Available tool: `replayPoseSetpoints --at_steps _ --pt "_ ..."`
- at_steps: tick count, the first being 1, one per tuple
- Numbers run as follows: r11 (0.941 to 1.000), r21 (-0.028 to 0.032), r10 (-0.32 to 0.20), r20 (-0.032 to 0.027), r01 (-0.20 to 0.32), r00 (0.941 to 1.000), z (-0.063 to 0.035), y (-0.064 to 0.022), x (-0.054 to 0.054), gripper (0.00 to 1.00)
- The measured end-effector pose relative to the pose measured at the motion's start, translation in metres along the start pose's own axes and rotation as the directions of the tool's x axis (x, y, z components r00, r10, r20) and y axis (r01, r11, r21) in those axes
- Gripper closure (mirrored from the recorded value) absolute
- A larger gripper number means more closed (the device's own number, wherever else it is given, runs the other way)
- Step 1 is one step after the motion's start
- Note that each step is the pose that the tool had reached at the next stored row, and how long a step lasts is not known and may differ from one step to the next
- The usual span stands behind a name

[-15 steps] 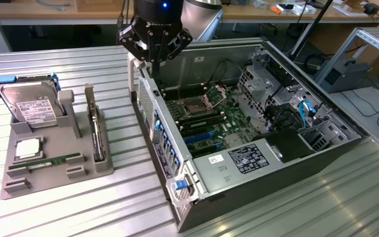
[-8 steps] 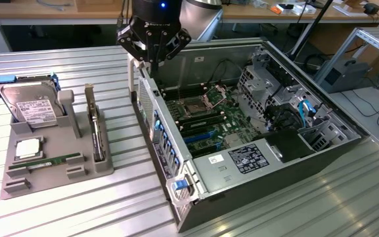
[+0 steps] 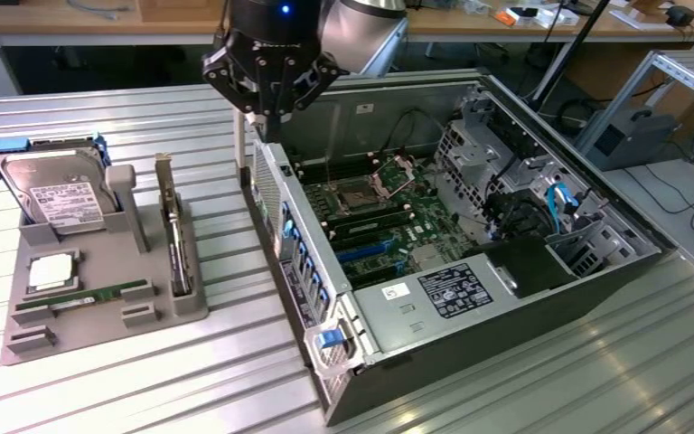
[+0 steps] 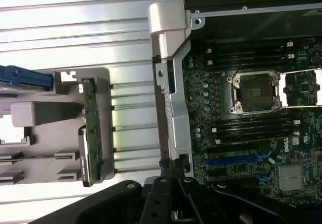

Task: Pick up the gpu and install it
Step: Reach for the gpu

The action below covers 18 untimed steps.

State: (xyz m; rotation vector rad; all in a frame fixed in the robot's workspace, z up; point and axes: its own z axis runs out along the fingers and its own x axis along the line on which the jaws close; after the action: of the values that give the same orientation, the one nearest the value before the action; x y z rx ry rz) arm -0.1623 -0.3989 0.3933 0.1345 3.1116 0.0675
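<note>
Task barely begun: gpu (image 3: 176,246) not yet picked, nothing installed. It stands on edge in a slot of the gray holder (image 3: 97,316), on the counter (image 3: 142,389) beside the PC case (image 3: 504,348), twd the exterior view's left. Long axis runs far-to-near across counter, silver bracket end twd far edge. Gripper (image 3: 270,122) hangs over case's rear wall, jaws together, empty.

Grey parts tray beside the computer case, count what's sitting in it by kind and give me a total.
hard drive: 1
gpu: 1
memory stick: 1
processor chip: 1
Total: 4
</note>
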Motion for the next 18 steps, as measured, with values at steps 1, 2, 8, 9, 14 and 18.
replayPoseSetpoints --at_steps 1,2,8,9,14,18 --pt "1.0 0.0001 0.0 0.0 0.0 1.0 0.0 0.0 0.0005 0.89" --pt "1.0 0.0 0.0 0.0 0.0 1.0 -0.0001 -0.0001 0.001 0.89" --pt "1.0 0.0001 0.0 -0.0001 0.0 1.0 -0.0002 -0.0004 0.0043 0.89" --pt "1.0 0.0001 0.0 0.0 0.0 1.0 -0.0002 -0.0004 0.0047 0.89" --pt "1.0 0.0001 0.0 0.0 0.0 1.0 -0.0002 -0.0006 0.007 0.89" --pt "1.0 0.0 0.0 0.0 0.0 1.0 -0.0003 -0.0009 0.0103 0.89"
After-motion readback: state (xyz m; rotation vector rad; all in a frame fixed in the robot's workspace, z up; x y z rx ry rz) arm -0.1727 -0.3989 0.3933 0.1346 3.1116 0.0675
